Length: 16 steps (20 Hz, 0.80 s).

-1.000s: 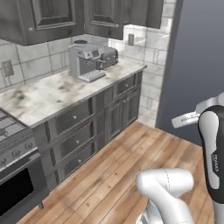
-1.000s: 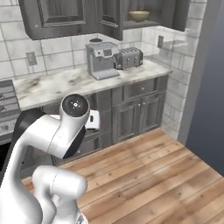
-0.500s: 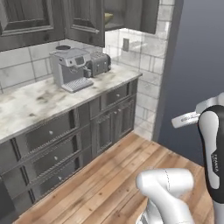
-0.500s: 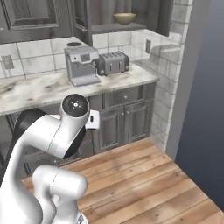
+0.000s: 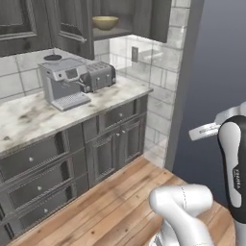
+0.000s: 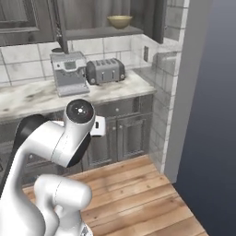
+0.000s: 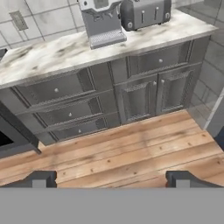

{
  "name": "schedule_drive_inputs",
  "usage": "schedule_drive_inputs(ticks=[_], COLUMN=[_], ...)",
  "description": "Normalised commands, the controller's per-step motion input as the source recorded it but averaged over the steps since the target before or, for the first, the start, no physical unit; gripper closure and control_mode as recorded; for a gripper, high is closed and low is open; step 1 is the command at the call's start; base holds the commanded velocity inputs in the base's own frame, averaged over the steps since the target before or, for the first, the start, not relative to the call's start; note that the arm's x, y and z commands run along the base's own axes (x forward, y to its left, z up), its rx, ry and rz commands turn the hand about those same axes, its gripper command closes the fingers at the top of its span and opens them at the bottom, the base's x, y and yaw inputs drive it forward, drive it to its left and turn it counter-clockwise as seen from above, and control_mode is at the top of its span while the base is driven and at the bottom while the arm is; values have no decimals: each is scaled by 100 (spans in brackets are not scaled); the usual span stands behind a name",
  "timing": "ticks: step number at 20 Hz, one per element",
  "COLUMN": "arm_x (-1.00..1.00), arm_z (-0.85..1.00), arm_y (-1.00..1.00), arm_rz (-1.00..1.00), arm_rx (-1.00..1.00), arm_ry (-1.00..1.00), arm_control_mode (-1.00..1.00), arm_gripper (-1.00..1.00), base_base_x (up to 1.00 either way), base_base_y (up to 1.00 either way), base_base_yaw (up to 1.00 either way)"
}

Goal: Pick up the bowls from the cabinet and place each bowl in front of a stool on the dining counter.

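You see just 1 bowl [image 5: 105,22], tan-olive with a yellowish rim, on the open cabinet [image 5: 144,19] shelf above the toaster [image 5: 100,75]; a door perhaps hides more. Your tool [image 7: 112,178] hangs spread apart.

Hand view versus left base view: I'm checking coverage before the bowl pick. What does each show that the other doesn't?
Hand view alone: the gripper, fingertips wide apart over the wood floor, holding nothing. Left base view alone: the open cabinet with a tan bowl on its shelf. Both: coffee machine, toaster, marble worktop, dark drawers.
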Motion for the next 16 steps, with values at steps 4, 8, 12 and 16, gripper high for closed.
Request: schedule_drive_inputs(ticks=[4,8,12,16], arm_x=[0,0,0,0], arm_z=[0,0,0,0], arm_y=[0,0,0,0], arm_rz=[0,0,0,0], arm_rx=[0,0,0,0], arm_ry=[0,0,0,0], arm_control_mode=[100,100,100,100], arm_gripper=[-100,-100,-100,-100], base_base_x=[76,76,83,68], base_base_y=[-37,-11,0,0], base_base_yaw=[22,21,17,11])
